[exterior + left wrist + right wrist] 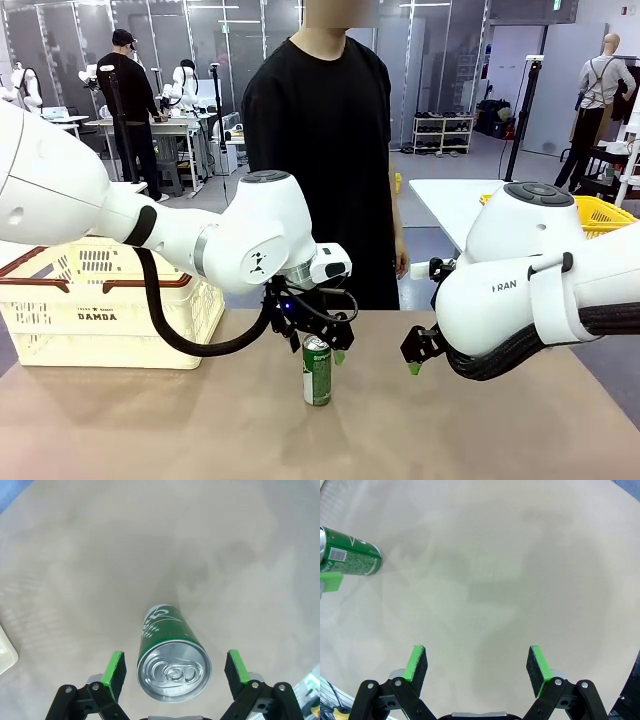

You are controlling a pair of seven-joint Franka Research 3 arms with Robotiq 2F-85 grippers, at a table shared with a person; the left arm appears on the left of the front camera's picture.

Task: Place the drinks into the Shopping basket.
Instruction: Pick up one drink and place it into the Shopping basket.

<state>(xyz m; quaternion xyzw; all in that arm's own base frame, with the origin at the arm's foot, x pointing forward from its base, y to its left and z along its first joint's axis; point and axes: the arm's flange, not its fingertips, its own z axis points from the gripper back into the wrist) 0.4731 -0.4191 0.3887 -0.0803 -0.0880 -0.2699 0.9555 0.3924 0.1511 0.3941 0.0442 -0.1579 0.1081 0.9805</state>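
Observation:
A slim green drink can [317,370] with a silver top stands upright near the middle of the table. My left gripper [318,342] hovers right over it, open; in the left wrist view the can [172,654] sits between the two green pads [114,669] with gaps on both sides. The right gripper [415,356] hangs open above bare table to the can's right, and its wrist view shows the can [351,558] far off at the upper left. The cream-white Shopping basket [100,300] with brown rim stands at the table's left.
A person in black stands at the far side of the table [480,420], behind the can. A yellow mesh basket [605,212] rests on another table at the back right. Bare tabletop lies between the can and the Shopping basket.

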